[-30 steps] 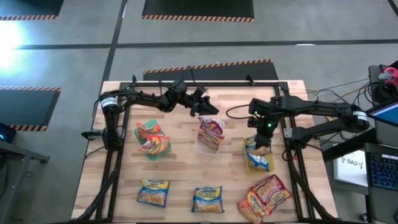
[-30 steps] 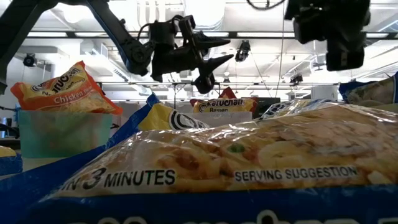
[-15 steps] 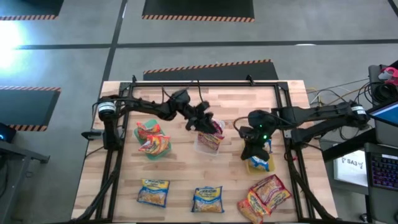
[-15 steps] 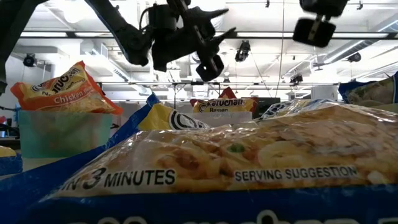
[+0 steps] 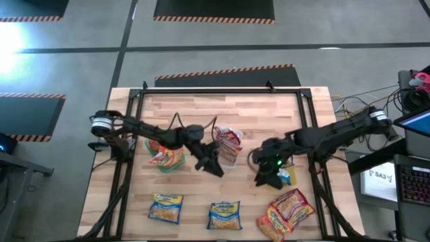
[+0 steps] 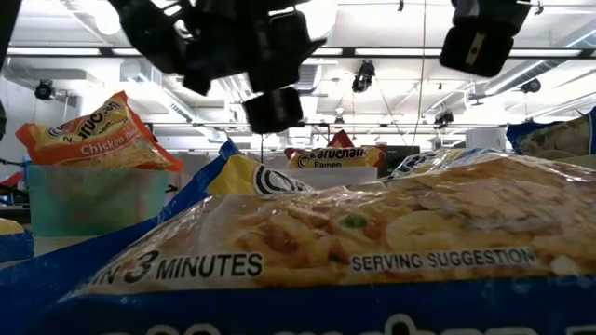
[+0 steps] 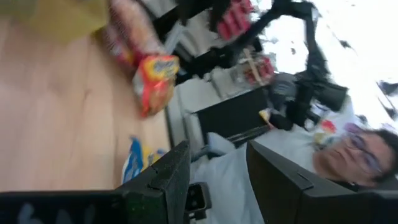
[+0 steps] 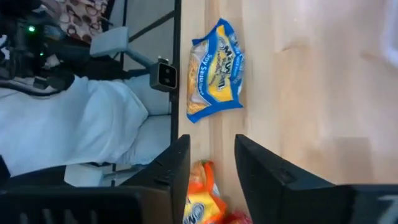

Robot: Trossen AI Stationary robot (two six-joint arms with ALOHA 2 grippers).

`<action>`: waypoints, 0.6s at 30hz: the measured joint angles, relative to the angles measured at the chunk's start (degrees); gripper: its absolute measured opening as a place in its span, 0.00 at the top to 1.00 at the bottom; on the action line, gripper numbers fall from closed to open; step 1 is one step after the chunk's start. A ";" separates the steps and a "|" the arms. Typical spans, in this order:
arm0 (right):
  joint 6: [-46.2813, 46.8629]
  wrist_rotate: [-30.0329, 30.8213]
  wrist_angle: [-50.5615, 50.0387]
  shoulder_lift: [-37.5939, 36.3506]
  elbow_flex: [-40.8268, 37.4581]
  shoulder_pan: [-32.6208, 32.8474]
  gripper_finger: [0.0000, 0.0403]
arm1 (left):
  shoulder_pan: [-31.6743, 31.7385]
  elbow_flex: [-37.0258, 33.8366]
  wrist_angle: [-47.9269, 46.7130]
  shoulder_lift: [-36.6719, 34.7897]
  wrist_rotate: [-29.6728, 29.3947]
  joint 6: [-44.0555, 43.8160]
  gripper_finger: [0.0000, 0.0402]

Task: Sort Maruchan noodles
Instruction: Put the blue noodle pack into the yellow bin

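Grippers both empty, fingers spread.
Left gripper and right gripper hover mid-table holding nothing; Maruchan noodles lie along the front edge and in bins.

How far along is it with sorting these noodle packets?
Partly done. Orange packets sit in the green bin, and a red-pink packet stands in the clear bin. Nothing is in hand: the left gripper and right gripper are open and empty. Left to sort: two blue packets and an orange-red pile.
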 joint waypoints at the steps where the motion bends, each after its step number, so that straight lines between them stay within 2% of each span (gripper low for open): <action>1: 0.78 -0.20 1.29 1.48 0.00 0.63 0.69 | -1.01 -0.76 -1.28 -0.55 -1.67 -0.03 0.65; 7: 6.18 -2.04 11.28 9.76 0.19 4.03 0.62 | -8.55 -5.72 -6.96 -4.97 -11.10 -1.36 0.65; 14: 9.44 0.84 22.00 19.21 0.14 6.78 0.61 | -18.45 -10.87 -8.24 -6.16 -27.95 -5.19 0.65; 18: 13.29 2.19 23.85 24.29 0.67 6.94 0.61 | -22.62 -11.57 -8.68 -5.13 -33.63 -7.75 0.65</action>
